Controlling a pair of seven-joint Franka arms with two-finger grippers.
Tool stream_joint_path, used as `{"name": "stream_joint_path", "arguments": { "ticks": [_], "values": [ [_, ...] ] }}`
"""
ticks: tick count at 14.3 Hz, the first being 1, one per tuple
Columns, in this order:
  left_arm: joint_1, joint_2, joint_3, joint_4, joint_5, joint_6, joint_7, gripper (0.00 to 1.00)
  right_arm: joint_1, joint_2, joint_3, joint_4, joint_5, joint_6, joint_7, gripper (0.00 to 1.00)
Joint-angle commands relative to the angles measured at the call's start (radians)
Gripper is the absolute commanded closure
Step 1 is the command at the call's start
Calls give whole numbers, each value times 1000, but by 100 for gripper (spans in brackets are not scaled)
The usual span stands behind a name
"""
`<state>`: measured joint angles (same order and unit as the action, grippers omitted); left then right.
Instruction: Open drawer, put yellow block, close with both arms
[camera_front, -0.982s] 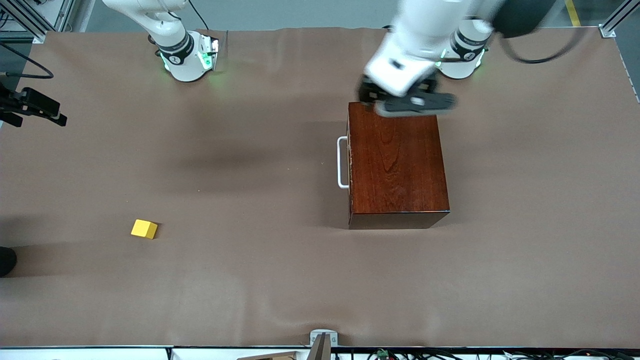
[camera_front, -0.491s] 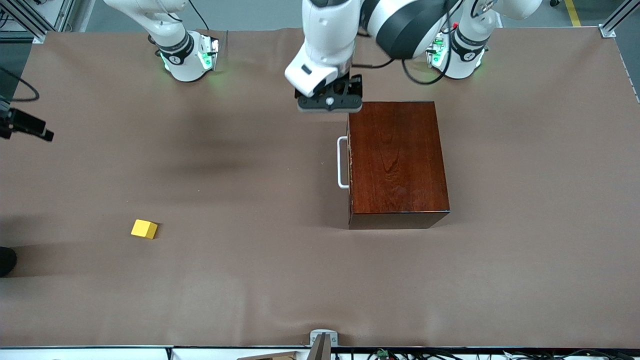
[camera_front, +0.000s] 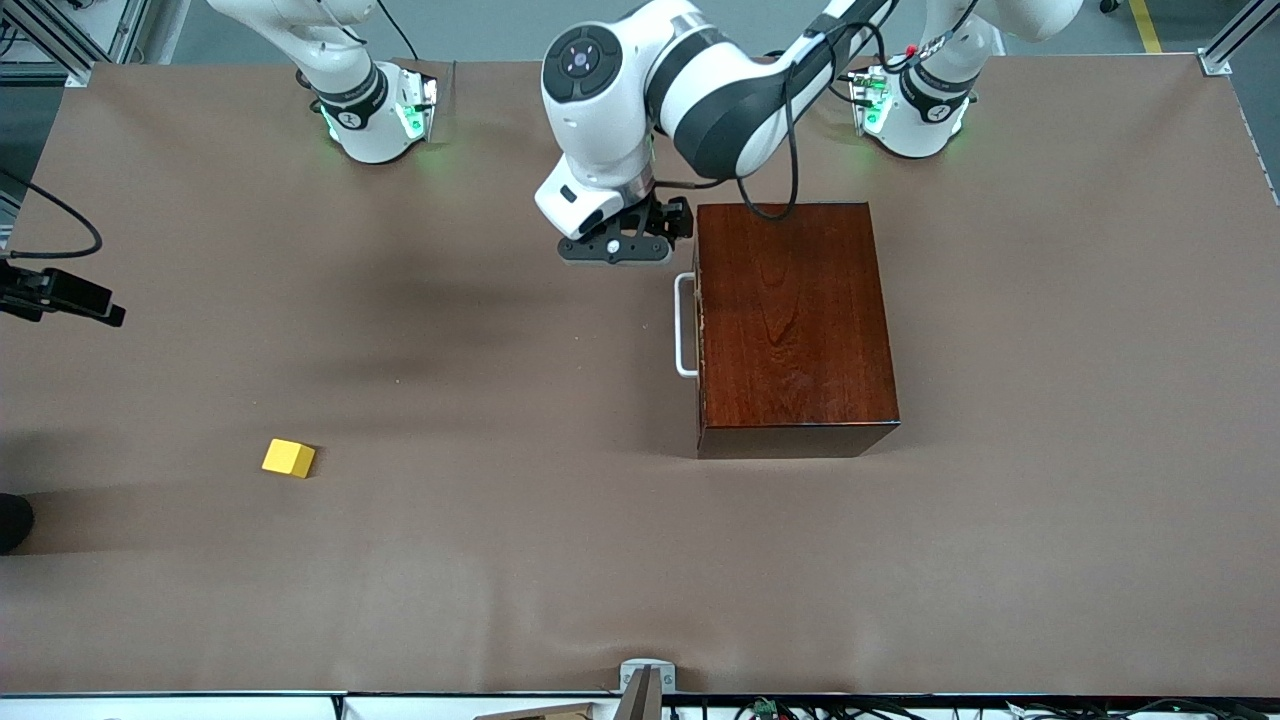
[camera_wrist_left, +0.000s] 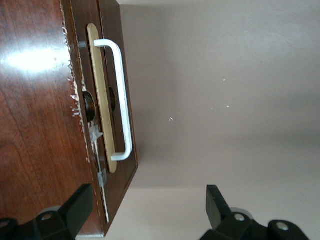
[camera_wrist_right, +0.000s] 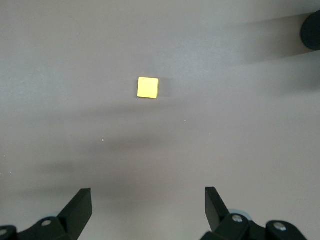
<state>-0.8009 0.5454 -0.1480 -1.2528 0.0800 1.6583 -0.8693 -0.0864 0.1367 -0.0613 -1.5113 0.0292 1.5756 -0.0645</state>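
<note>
On the brown table (camera_front: 500, 580), toward the left arm's end, the wooden box (camera_front: 790, 320) is sitting with its drawer (camera_wrist_left: 102, 125) fully closed.

Item 1, drawer. Its white bar handle (camera_front: 684, 325) is projecting from the front, which is facing the right arm's end of the table. Judged rigid and smooth; the bar is standing clear of the panel, leaving room for a finger on each side, so the middle of the bar looks the best hold. The glossy box is probably heavy enough to stay put, though a hard tug might drag it along the cloth.

Item 2, yellow block (camera_front: 288, 458). It is lying well apart from the box, nearer the front camera, toward the right arm's end. Judged light, stiff and flat-sided; pinching two opposing faces should serve.

Item 3, left gripper (camera_front: 615, 245). It is hovering over the table just beside the box's front corner, near the handle, fingers (camera_wrist_left: 75, 210) spread and grasping nothing.

Item 4, right gripper (camera_wrist_right: 147, 212). It is hanging well back from the block, fingers spread wide and carrying nothing; the block is showing ahead of them in the right wrist view.
</note>
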Motion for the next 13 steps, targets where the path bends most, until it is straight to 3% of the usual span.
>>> {"name": "stream_joint_path", "arguments": {
  "ticks": [1,6,11,13],
  "values": [
    [-23,56,18,33,85,-2,3,0,19,82,12,28,-6,-3,9,0],
    [-30,110,39,32,100,41,1,0,66,109,12,-13,5,75,6,0],
    [-27,160,56,27,129,92,3,0,68,110,12,-255,3,421,5,0],
    [-26,171,56,26,127,113,0,0,59,158,11,-286,1,551,5,0]
  ]
}}
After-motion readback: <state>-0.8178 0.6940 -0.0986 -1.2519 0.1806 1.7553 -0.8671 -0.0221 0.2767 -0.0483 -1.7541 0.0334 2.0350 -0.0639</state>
